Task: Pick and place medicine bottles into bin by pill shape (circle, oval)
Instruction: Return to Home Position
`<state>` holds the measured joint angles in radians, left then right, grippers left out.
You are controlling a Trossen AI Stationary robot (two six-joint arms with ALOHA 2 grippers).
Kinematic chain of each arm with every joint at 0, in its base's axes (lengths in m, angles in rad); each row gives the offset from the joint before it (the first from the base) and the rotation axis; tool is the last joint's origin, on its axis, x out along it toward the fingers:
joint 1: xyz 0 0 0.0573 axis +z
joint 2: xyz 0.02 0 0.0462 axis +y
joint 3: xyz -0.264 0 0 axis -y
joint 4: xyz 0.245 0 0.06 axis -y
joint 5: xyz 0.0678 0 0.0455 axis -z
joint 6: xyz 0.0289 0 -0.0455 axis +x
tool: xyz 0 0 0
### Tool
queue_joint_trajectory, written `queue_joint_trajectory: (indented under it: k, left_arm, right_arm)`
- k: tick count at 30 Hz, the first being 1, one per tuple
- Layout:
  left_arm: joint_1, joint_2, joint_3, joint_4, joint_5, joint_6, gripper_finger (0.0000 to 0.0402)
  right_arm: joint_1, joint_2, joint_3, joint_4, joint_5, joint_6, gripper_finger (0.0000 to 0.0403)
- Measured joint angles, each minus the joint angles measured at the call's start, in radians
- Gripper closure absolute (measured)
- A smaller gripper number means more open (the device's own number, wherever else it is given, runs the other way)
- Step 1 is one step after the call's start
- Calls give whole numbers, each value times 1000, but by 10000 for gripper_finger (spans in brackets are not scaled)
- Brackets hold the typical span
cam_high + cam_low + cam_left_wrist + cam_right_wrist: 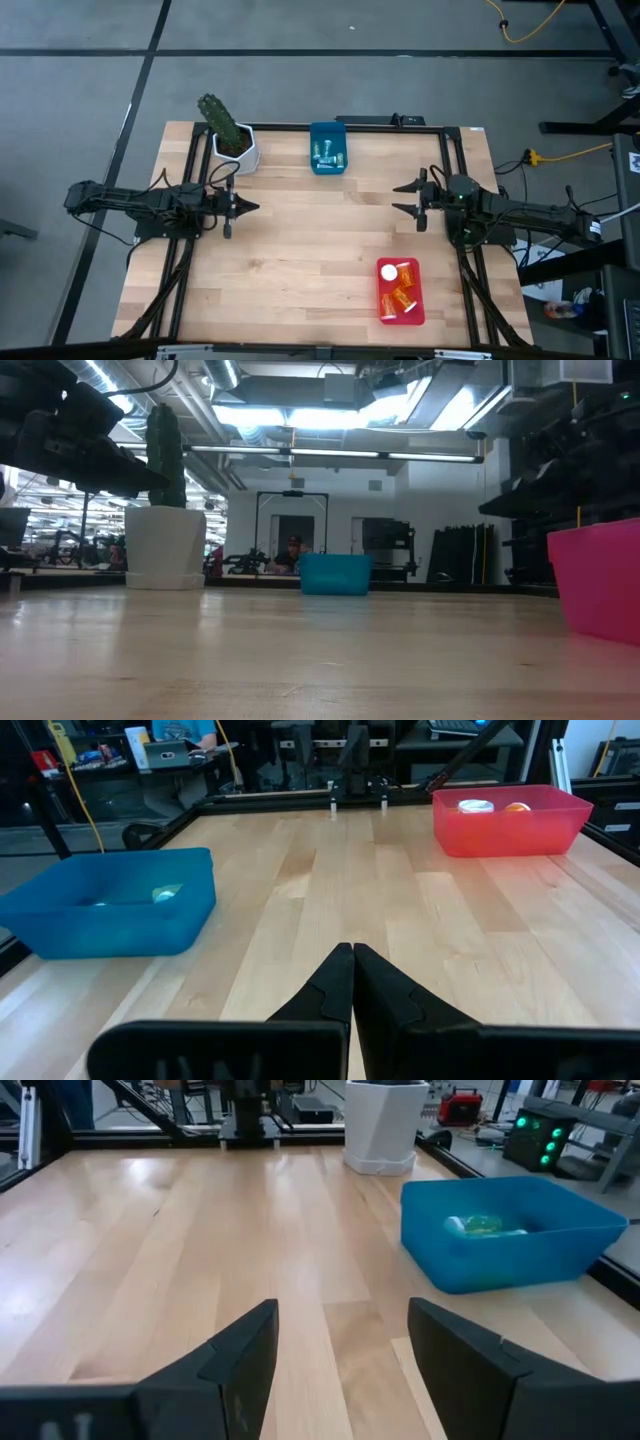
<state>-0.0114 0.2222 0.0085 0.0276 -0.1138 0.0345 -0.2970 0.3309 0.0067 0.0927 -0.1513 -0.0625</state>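
Right hand [342, 1320], fingers [245, 1355] spread, near blue bin [500, 1265].

Small bottles [325, 155] in the far bin [328, 126], pot [237, 152] left of it — larger bottles [403, 295], seemingly four, in the near-right bin [380, 300]

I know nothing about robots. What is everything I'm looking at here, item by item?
Table: one, pale wood with a black frame, centre of the high view.
Cactus pot: one, white with a green cactus, at the table's far edge on the left arm's side.
Blue bin: one, blue, middle of the far edge.
Pale greenish bottles: several (exact count unclear), lying inside the blue bin.
Red bin: one, red, at the near edge on the right arm's side.
Orange bottles: several with white caps (exact count unclear), inside the red bin.
People: at least two, in the room beyond the table.
Left arm: one, dark, at the table's left, jaws shut.
Right arm: one, dark, at the table's right, jaws open.
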Motion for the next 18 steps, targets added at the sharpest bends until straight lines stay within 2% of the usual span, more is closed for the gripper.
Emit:
queue_joint_trajectory:
  k: [9,18]
  left_arm:
    - [0,0,0,0,0,0,401]
    - [0,0,0,0,0,0,401]
  right_arm:
    - [23,-79,0,-16,-77,-21,178]
    - [39,-173,0,-37,-79,-45,178]
